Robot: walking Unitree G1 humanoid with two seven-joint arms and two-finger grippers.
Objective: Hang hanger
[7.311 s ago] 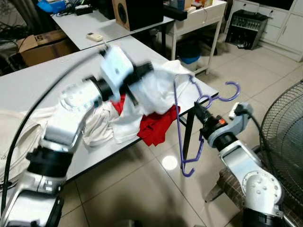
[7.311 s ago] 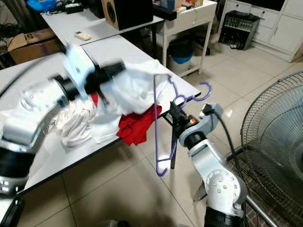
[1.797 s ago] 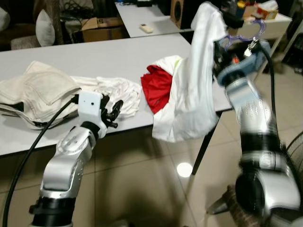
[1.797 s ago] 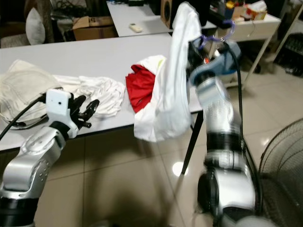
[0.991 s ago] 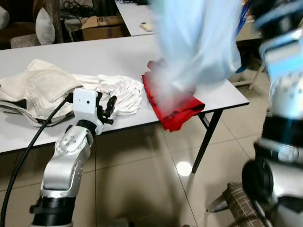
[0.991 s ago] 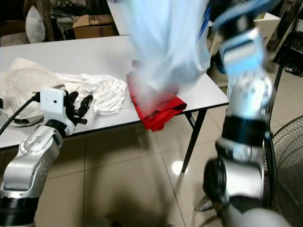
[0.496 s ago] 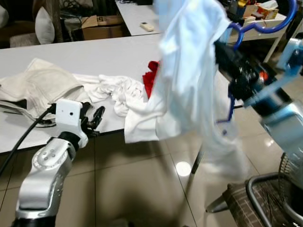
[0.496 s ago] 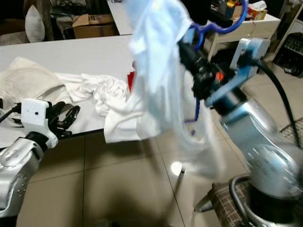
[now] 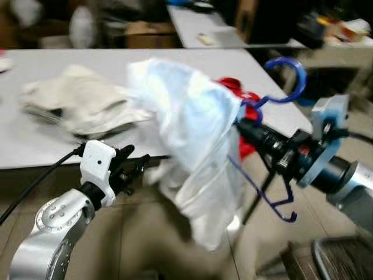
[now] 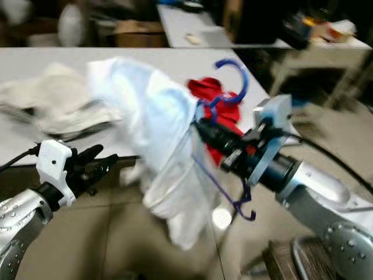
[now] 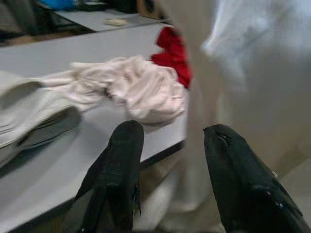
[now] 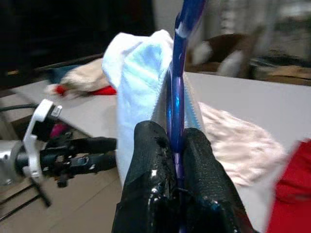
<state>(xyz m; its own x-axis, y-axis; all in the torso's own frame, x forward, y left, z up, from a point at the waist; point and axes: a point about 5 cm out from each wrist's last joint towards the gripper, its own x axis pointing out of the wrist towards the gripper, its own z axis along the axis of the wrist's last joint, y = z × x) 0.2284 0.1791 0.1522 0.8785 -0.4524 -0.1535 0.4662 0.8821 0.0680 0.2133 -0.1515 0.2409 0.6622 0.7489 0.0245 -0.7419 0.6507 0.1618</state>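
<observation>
- White table (image 9: 52, 151) runs across the back, carrying a cream clothes pile (image 9: 76, 108) and a red garment (image 10: 218, 108). No rail or hook to hang on can be made out; frames are blurry.
- White shirt (image 9: 198, 151) droops off the hanger, in mid-air in front of the table edge, between the two arms.
- Blue hanger (image 9: 285, 87) is held out from the right arm, hook curling upward, lower bar and end hook (image 10: 247, 213) slanting down toward the floor. Long axis reads roughly upright and tilted.
- Right gripper (image 12: 176, 145) has its fingers clamped tight on the hanger's stem, just under the hook.
- Left gripper (image 11: 170, 160) is spread wide with nothing in it, low by the table edge, pointing at the hanging shirt, near but apart from it.
- Judgement: the right arm carries the hanger, so it does the hanging.
</observation>
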